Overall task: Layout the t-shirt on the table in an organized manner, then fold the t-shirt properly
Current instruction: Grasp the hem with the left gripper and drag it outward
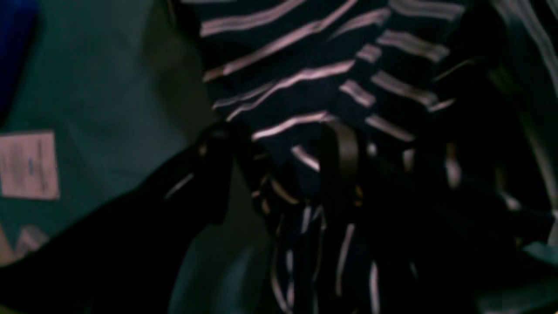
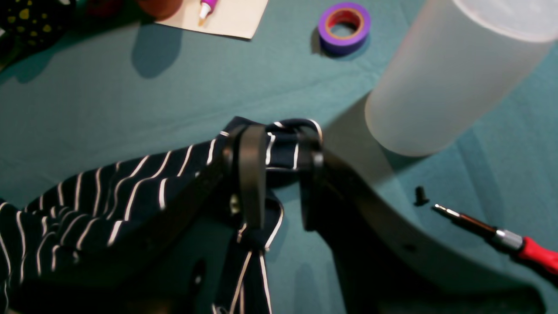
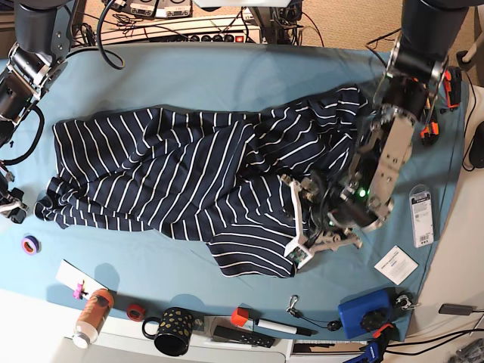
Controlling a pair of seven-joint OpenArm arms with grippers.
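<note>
The navy t-shirt (image 3: 174, 174) with thin white stripes lies crumpled and spread across the teal table (image 3: 227, 76). In the base view my left gripper (image 3: 306, 223) is at the shirt's bunched right side. The left wrist view shows the left gripper (image 1: 279, 157) open, with rumpled striped t-shirt (image 1: 296, 78) between and beyond its fingers. My right gripper (image 3: 13, 208) is at the shirt's far left corner. In the right wrist view the right gripper (image 2: 282, 170) is partly open above a fold of the t-shirt (image 2: 109, 196), lying on the table (image 2: 130, 96).
Close to the right gripper lie a purple tape roll (image 2: 344, 27), a frosted white cylinder (image 2: 449, 74), a small black screw (image 2: 420, 195) and a red-handled screwdriver (image 2: 501, 237). Along the front edge stand an orange bottle (image 3: 92, 314), a black mug (image 3: 172, 331), a blue box (image 3: 367, 314) and a white card (image 3: 395, 265).
</note>
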